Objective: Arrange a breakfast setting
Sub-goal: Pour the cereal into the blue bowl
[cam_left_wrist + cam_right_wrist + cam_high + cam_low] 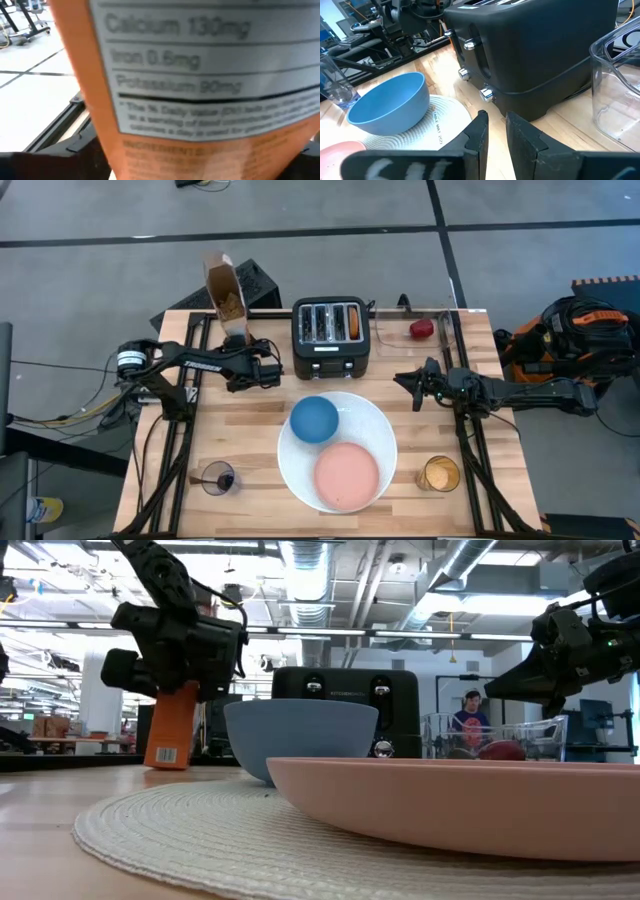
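left gripper (pixel 262 368): fingers hidden behind cereal box (pixel 200 90), whose label is blurred and cut off | pink plate (pixel 470 805): cut by edge | toaster (pixel 333 337): brown item in slot, possibly the bagel half

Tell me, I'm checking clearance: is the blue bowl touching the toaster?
Apart. The right wrist view shows bare wooden table between the blue bowl and the toaster.

Bowl (pixel 315 420) and small plate (pixel 347 476) on woven placemat (pixel 383 430)
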